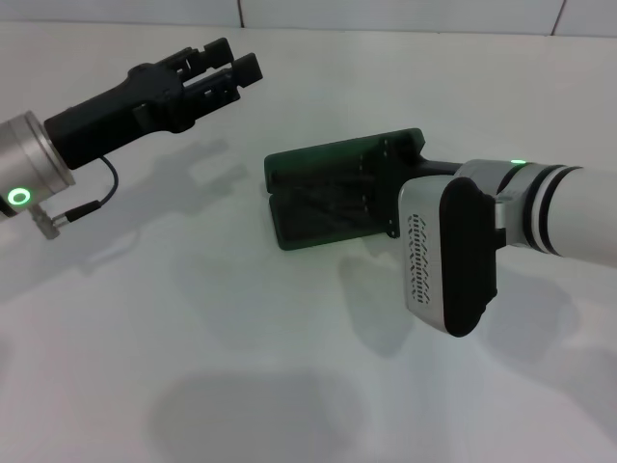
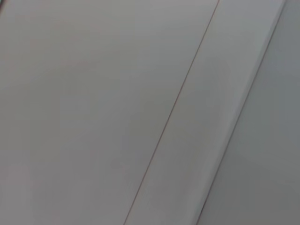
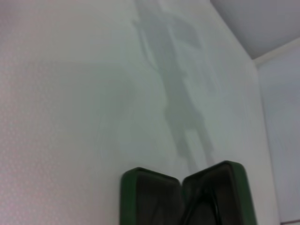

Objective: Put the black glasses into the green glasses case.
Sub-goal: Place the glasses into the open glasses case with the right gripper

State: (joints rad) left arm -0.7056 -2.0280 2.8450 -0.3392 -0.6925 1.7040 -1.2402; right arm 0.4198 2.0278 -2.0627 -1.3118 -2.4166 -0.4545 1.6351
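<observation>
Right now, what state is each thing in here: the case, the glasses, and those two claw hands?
green glasses case: open, lying flat on the white table, dark lining up.
black glasses: cannot be made out clearly; a thin dark line inside the case may be part of them.
left gripper: raised off to the left of the case, holding nothing.
right gripper: over the case; its fingers are hidden.

you won't find any readable text, label, brand or number in these views. the green glasses case (image 1: pixel 328 193) shows no legible lettering from here.
</observation>
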